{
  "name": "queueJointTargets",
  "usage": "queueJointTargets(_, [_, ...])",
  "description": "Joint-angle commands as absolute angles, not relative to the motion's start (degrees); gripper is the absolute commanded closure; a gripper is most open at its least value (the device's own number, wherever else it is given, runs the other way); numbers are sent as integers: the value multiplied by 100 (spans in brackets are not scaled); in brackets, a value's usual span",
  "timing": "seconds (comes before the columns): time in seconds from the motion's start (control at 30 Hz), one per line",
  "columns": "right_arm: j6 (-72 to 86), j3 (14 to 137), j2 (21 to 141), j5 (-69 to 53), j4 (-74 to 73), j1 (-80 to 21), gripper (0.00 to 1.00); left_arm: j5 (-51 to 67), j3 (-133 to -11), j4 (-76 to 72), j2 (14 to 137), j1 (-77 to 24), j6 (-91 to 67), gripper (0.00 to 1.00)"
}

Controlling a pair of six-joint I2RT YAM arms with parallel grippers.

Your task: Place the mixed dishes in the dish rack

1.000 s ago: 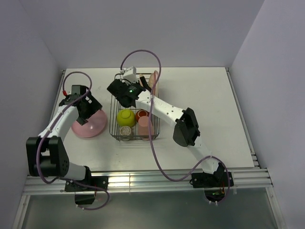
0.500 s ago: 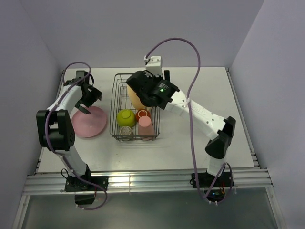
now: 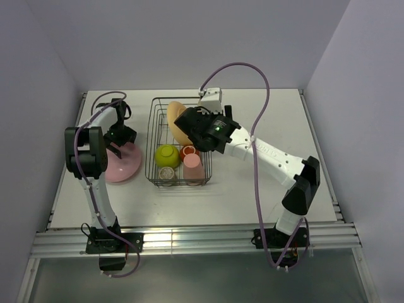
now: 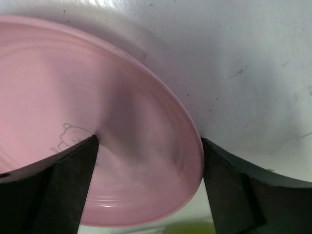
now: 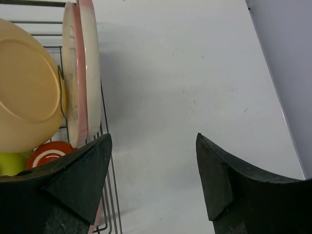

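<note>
Soft, even light fills the overhead view, with bright glare on the metal rails [image 3: 208,240] in front. The left wrist view is blurred up close, and a shadow darkens the middle of the pink plate [image 4: 73,97]. The right wrist view is sharper.

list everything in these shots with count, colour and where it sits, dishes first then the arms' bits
dish rack: 1, dark wire, middle of the table
orange-yellow plate: 1, orange-yellow, leaning in the rack's far half
pink-and-cream plates: 2, pink and cream, on edge in the rack beside the orange-yellow plate
bowl: 1, lime green, in the rack
mug: 1, red-brown, in the rack beside the bowl
tall cup: 1, salmon pink, rack's near right corner
small cup: 1, grey-beige, rack's near left corner
pink plate: 1, pink, on the table left of the rack
table: 1, white
left fingers: 2, black, open astride the pink plate's edge
right fingers: 2, black, open, nothing between
</note>
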State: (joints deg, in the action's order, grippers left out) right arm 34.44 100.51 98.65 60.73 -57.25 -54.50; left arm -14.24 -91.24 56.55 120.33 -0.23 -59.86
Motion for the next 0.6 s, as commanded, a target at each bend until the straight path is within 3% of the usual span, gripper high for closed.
queueJointTargets(0.0, [3647, 10002, 9299, 6249, -5502, -5476, 23, -1652, -9114, 5818, 12137, -18, -5994, 18])
queueJointTargets(0.03, [3691, 9958, 9281, 6249, -5519, -5476, 23, -1635, -9123, 5818, 12155, -18, -5977, 26])
queueJointTargets(0.07, [3709, 9949, 9273, 6275, -5546, -5476, 23, -1635, -9167, 5818, 12147, -18, -5959, 43])
queueJointTargets(0.13, [3761, 9879, 9229, 6302, -5590, -5476, 23, -1678, -9202, 5853, 12103, -18, -5959, 66])
queueJointTargets(0.17, [3770, 9870, 9220, 6310, -5607, -5476, 23, -1670, -9193, 5845, 12016, -18, -5959, 99])
queueJointTargets(0.43, [3823, 9782, 9114, 6170, -5607, -5476, 23, -1968, -9694, 6301, 11181, 132, -6047, 100])
queueJointTargets(0.57, [3727, 9747, 9053, 5942, -5476, -5476, 23, -1873, -9975, 6118, 10015, 132, -5801, 100])
